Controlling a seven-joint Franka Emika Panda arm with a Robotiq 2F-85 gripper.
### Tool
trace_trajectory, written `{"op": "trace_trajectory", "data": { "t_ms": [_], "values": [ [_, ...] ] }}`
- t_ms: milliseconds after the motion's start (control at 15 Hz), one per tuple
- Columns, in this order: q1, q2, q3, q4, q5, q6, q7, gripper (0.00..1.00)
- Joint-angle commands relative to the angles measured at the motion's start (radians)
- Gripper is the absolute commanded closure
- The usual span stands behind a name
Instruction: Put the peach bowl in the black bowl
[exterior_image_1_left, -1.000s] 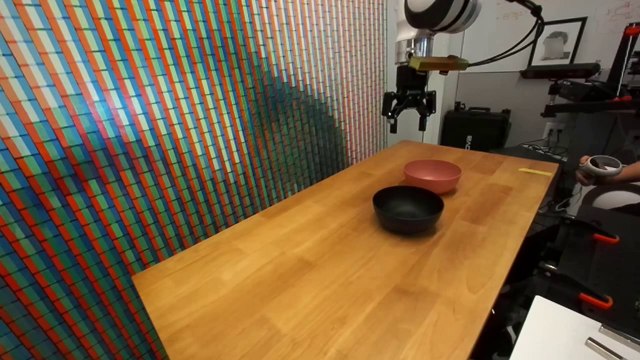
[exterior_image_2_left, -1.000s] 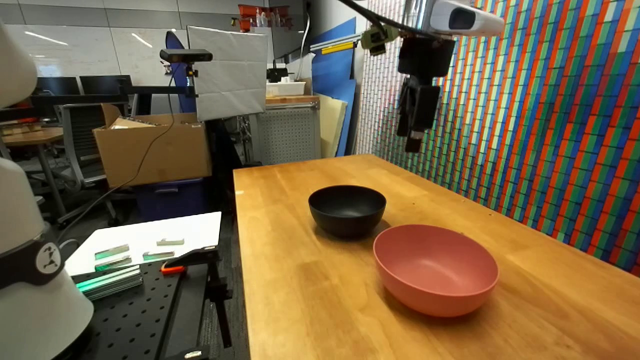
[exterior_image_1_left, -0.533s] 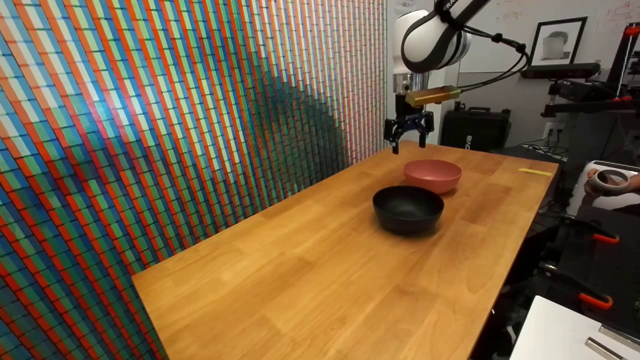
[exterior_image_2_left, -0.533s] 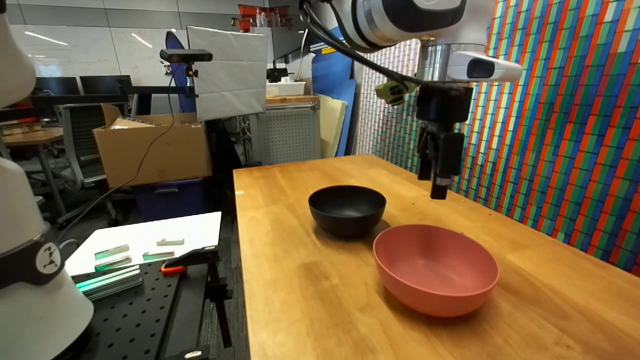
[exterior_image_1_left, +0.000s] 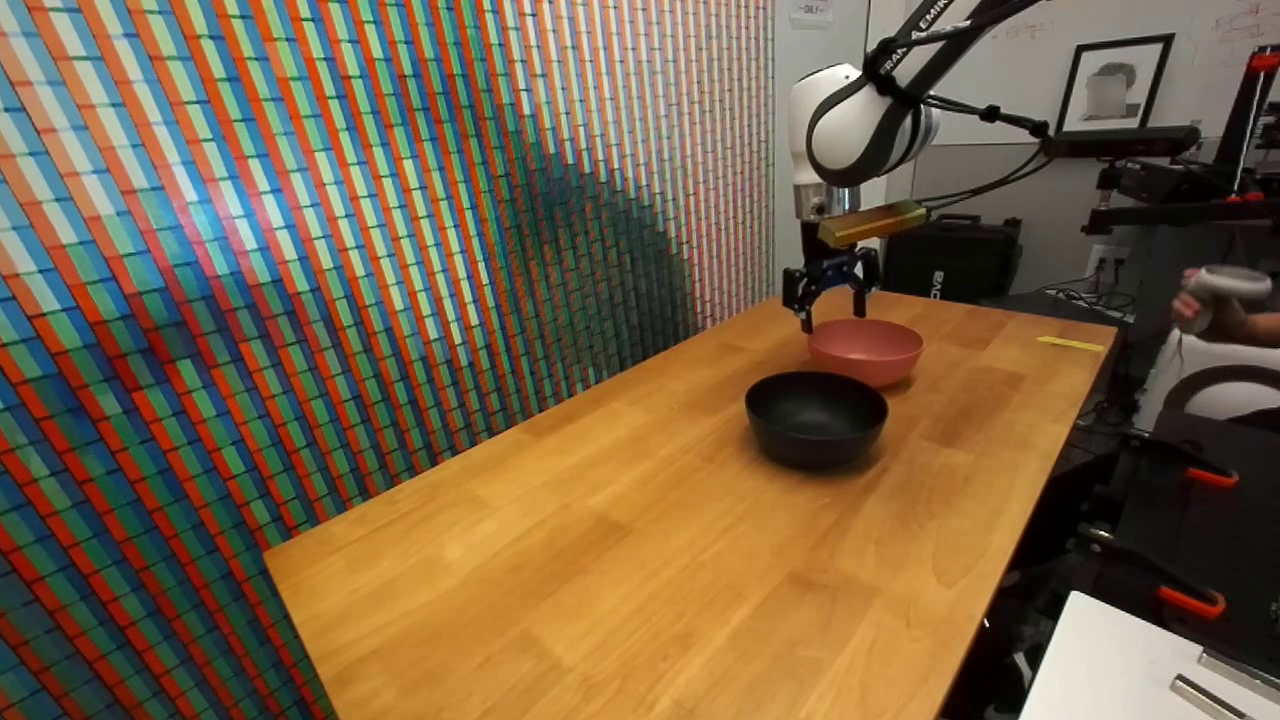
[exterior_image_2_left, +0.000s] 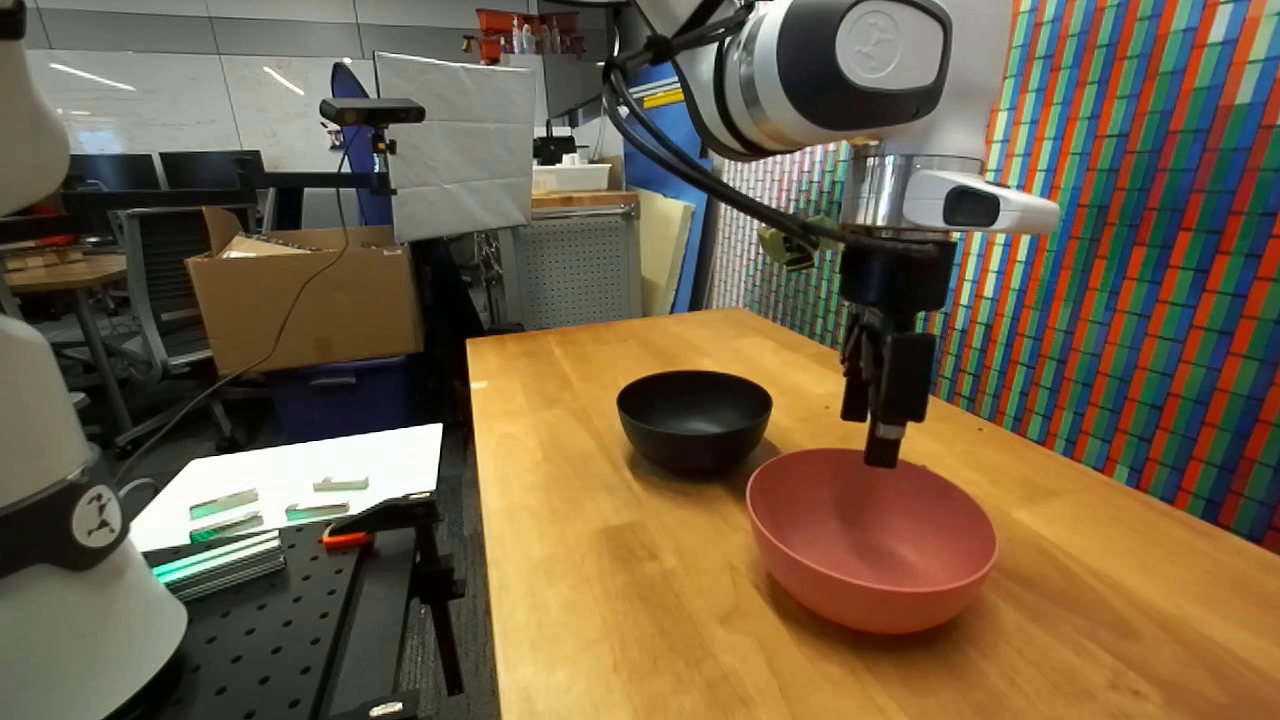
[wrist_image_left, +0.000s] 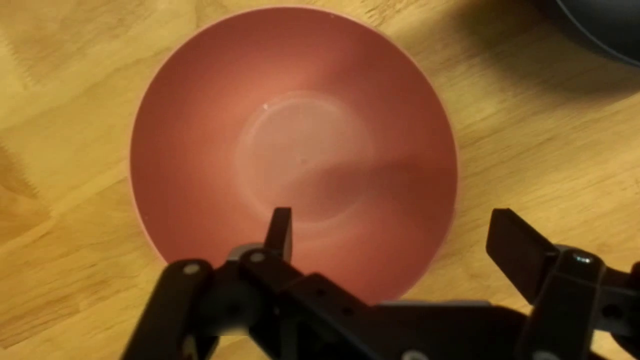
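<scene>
The peach bowl, salmon-pink and shallow, sits upright on the wooden table in both exterior views (exterior_image_1_left: 866, 354) (exterior_image_2_left: 870, 545) and fills much of the wrist view (wrist_image_left: 305, 145). It is empty. The black bowl stands close beside it in both exterior views (exterior_image_1_left: 816, 425) (exterior_image_2_left: 695, 430), also empty; only its edge shows at the top right of the wrist view (wrist_image_left: 607, 25). My gripper (exterior_image_1_left: 833, 318) (exterior_image_2_left: 868, 438) points down, open and holding nothing, close above the peach bowl's rim. In the wrist view the fingers (wrist_image_left: 391, 211) stand apart, one over the bowl's inside, the other beyond its rim over the table.
The wooden table (exterior_image_1_left: 620, 560) runs along a wall of coloured tiles (exterior_image_1_left: 330, 250). A yellow strip (exterior_image_1_left: 1070, 343) lies near the table's far edge. A person's hand holds a controller (exterior_image_1_left: 1225, 283) off to the side. A low white-topped side table (exterior_image_2_left: 330, 455) stands beside it.
My gripper has come down from well above the table to close above the peach bowl's rim, shifting from beside the bowl to over it. Both bowls have stayed in place.
</scene>
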Motion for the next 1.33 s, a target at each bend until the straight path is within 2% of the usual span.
{"op": "trace_trajectory", "data": {
  "t_ms": [0,200,667,733,800,1267],
  "values": [
    [0.012,0.003,-0.013,0.001,0.007,-0.001,-0.004,0.0],
    [0.029,0.023,-0.018,0.006,-0.011,0.031,0.029,0.0],
    [0.108,0.104,-0.064,-0.033,-0.088,0.186,0.133,0.0],
    [0.12,0.113,-0.073,-0.034,-0.095,0.193,0.141,0.08],
    [0.127,0.119,-0.078,-0.037,-0.096,0.203,0.144,0.27],
    [0.151,0.116,-0.117,-0.053,-0.112,0.228,0.158,0.8]
  ]
}}
